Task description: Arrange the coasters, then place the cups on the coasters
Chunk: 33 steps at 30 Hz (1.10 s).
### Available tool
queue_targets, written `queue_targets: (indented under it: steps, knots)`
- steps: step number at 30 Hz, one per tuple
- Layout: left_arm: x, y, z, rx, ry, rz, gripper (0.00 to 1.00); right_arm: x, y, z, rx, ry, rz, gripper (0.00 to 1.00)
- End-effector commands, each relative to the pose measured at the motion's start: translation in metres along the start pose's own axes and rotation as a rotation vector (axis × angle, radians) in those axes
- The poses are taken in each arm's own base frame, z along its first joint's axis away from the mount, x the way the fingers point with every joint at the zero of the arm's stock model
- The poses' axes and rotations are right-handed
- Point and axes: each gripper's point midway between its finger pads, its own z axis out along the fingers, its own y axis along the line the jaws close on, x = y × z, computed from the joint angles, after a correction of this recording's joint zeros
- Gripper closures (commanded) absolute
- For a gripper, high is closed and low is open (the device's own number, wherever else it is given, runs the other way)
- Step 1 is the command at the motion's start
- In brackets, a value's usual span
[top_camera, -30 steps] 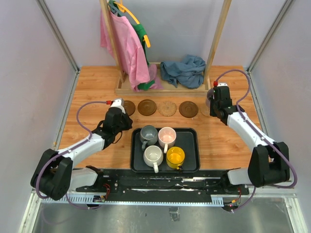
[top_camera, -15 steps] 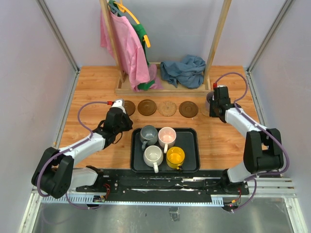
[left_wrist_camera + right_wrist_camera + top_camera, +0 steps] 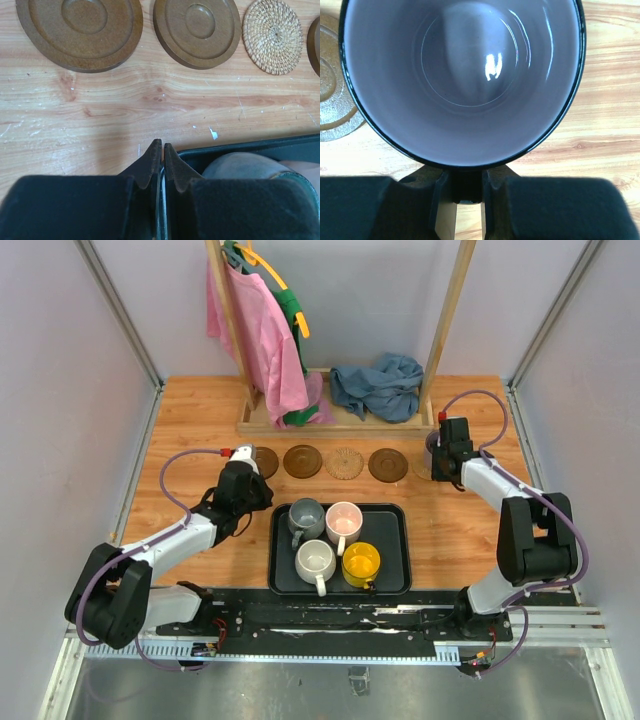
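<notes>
1. Lavender mug (image 3: pixel 465 75): at the right end of the coaster row, clamped in my right jaws by a dark stub below its rim, presumably the handle. I can't tell if its base is down or hanging.
2. Risk: the target coaster is partly hidden under the mug and my wrist. If I release blind, the mug may land half off the disc or straight on the surface (image 3: pixel 600 125).
3. Risk: the grip is narrow and sits on one side of the bowl. The mug could swing or tip on release, and opening before the base seats would drop it.
4. The brown coaster (image 3: pixel 330 95) lies just beside the mug. Any sideways drift shoves it and breaks the row.
5. Left jaws: together, only a thin slit, at the left rim of the tray (image 3: pixel 240 147). I can't tell if they nip the rim. If they do, pulling away drags the tray.
6. The grey mug (image 3: pixel 250 170) is just beside those jaws, and the white mug (image 3: pixel 316 560) is close in front of it. A tight reach could knock either.
7. The left-end coaster (image 3: pixel 80 30) lies ahead of the left jaws, apart from them. A forward lunge would scuff it.
</notes>
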Motion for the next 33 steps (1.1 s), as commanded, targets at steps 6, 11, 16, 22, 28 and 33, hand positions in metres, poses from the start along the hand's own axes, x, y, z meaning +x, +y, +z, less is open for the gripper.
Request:
queue_targets:
  steps: [6,11,16,22,28,33]
  knots:
    - [-0.007,-0.004,-0.003,0.004,-0.02,-0.012,0.9,-0.036,-0.002,-0.006,-0.01,-0.114,0.03,0.99]
    - [-0.007,-0.003,-0.004,0.003,-0.023,-0.014,0.9,-0.036,0.002,-0.006,-0.029,-0.123,0.029,0.99]
    - [-0.006,-0.003,-0.004,0.005,-0.024,-0.014,0.9,-0.034,0.006,-0.002,-0.047,-0.124,0.027,0.99]
    - [-0.005,-0.003,-0.003,0.004,-0.022,-0.014,0.9,-0.03,0.008,0.004,-0.056,-0.111,0.027,0.99]
    - [-0.004,-0.003,-0.001,0.006,-0.018,-0.015,0.9,-0.024,0.01,0.009,-0.06,-0.091,0.03,0.99]
    - [-0.004,-0.003,-0.001,0.006,-0.018,-0.015,0.9,-0.021,0.01,0.01,-0.059,-0.084,0.032,0.99]
